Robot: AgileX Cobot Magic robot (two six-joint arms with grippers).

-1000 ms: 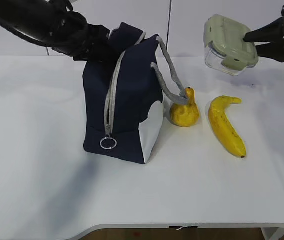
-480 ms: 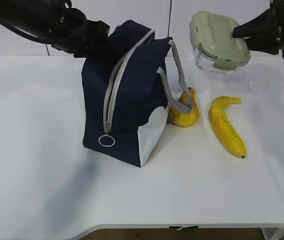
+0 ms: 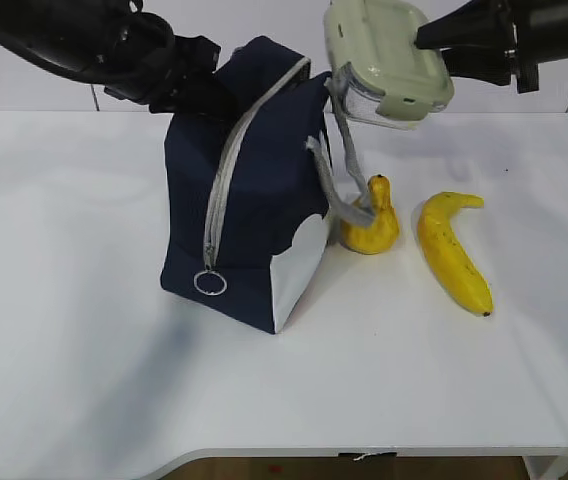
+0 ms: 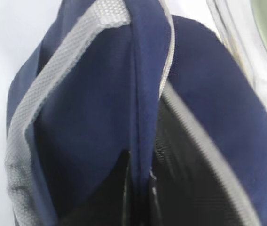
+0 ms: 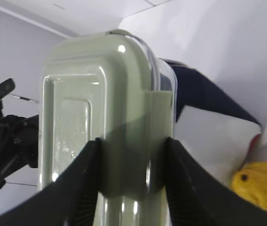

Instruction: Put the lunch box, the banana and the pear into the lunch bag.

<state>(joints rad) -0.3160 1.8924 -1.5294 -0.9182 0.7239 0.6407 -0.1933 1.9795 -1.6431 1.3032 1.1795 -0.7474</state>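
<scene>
The navy lunch bag (image 3: 254,210) stands left of centre, tilted, its grey zipper open. My left gripper (image 3: 204,85) is shut on the bag's top edge and holds it up; the wrist view shows the navy fabric (image 4: 143,117) pinched between the jaws. My right gripper (image 3: 434,40) is shut on the sage-green lunch box (image 3: 389,60) and holds it in the air just right of the bag's top; it also fills the right wrist view (image 5: 105,122). The pear (image 3: 369,220) sits against the bag's grey handle (image 3: 344,160). The banana (image 3: 451,250) lies to the right of the pear.
The white table (image 3: 74,330) stretches wide to the left and front of the bag. A metal ring pull (image 3: 209,284) hangs at the zipper's lower end. The table's front edge (image 3: 364,452) is near the bottom.
My right gripper has carried the lunch box leftwards, from above the banana to beside the bag's top. The bag has tilted and shifted slightly under the left gripper's hold.
</scene>
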